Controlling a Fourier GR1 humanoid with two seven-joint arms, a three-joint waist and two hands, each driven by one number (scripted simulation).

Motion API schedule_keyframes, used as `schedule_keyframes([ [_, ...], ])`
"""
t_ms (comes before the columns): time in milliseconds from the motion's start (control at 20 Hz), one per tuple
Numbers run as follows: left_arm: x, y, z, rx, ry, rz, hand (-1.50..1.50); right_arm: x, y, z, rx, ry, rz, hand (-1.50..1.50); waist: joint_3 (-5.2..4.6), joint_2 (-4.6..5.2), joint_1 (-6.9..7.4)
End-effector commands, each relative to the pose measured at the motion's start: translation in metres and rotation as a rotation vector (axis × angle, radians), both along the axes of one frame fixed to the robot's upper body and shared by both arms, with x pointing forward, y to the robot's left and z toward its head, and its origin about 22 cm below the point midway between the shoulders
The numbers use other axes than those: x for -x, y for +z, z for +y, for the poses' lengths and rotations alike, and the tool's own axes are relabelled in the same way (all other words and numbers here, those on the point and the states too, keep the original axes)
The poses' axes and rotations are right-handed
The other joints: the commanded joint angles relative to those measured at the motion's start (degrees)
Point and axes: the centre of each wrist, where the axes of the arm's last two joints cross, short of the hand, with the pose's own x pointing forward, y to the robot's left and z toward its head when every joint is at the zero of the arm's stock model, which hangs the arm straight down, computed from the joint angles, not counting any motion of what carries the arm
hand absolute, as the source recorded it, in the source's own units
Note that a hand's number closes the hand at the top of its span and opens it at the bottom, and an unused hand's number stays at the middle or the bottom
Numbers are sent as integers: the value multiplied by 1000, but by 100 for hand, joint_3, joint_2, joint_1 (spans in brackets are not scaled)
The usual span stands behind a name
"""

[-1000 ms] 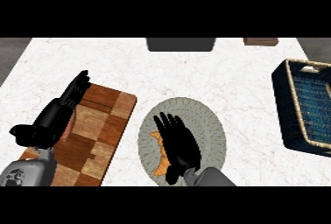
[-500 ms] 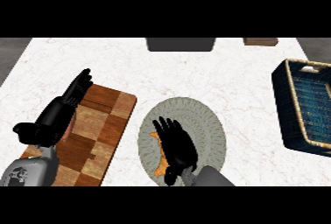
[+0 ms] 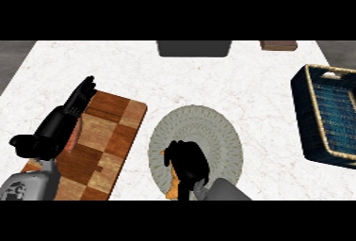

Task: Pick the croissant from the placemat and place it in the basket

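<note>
Hands come first, going from the left side of the picture. The left hand (image 3: 66,115) rests at the left, fingers straight and open, holding nothing. It lies over the left edge of the brown checked cutting board (image 3: 104,141) and looks the same as it did a moment ago.

Next, in the lower middle, sits the round grey placemat (image 3: 208,127) on the white counter (image 3: 208,80). This is where the change is. A moment ago the right hand (image 3: 186,162) lay flat on the mat with its fingers stretched out long. Now its fingers are curled down into a small bunch. The croissant (image 3: 170,190) is under that hand, at the lower left part of the placemat. Only small orange bits of it peek out beside the hand and below it. So the hand looks closed around the croissant, and the grab seems to be under way. The croissant has not left the mat yet.

Far off at the right edge waits the dark blue basket (image 3: 309,117), well apart from the hand. My guess is the next job is to lift and carry the croissant over there.
</note>
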Motion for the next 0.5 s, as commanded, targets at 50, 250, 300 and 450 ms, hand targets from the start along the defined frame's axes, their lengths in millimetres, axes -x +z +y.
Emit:
schedule_keyframes([
  [50,4,19,-6,-1,-2,-6,0,1,-17,-8,98,95,-34,150,9,65,14],
  [250,4,-4,9,4,27,-3,0,36,-12,-49,129,74,-63,150,5,48,-87],
  [300,-3,1,-2,13,34,9,0,51,-3,-67,114,66,-68,150,5,26,-193],
  [450,10,-11,7,7,73,17,0,62,5,-135,144,-20,-74,150,-1,-33,-432],
])
